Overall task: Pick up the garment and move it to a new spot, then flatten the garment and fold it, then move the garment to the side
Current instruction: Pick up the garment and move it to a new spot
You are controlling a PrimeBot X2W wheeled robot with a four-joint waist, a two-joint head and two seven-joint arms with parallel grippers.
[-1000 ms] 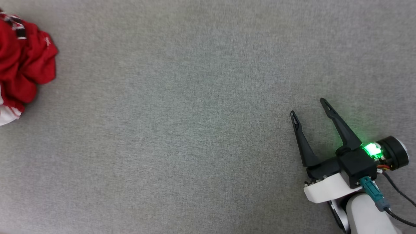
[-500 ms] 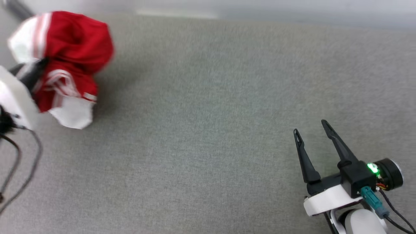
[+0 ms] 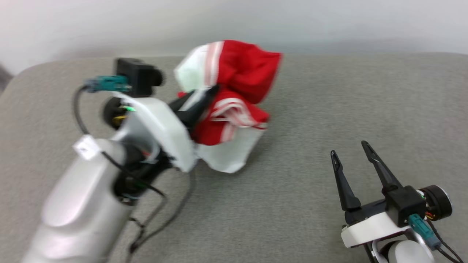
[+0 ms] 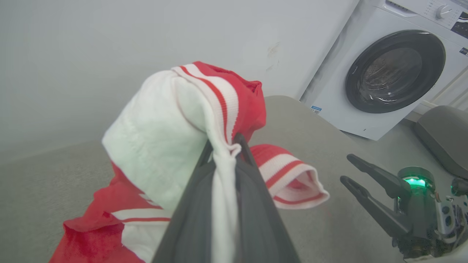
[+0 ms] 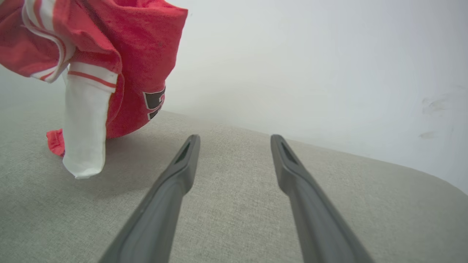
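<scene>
Left wrist view: left gripper (image 4: 225, 141) pinches soft bunched garment (image 4: 161, 120); right gripper (image 4: 346, 168) spread.

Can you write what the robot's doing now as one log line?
step: move garment to new spot | left pincer: shut on garment, bunched, held up | right pincer: open, empty | fold: not yet

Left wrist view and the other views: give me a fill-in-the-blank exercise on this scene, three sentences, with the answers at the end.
1. The garment hangs from the left gripper, which is ____ on its white fabric.
2. The right gripper is ____ and holds nothing.
3. The round dark door belongs to a white ____.
Missing words: shut; open; washing machine.
</scene>
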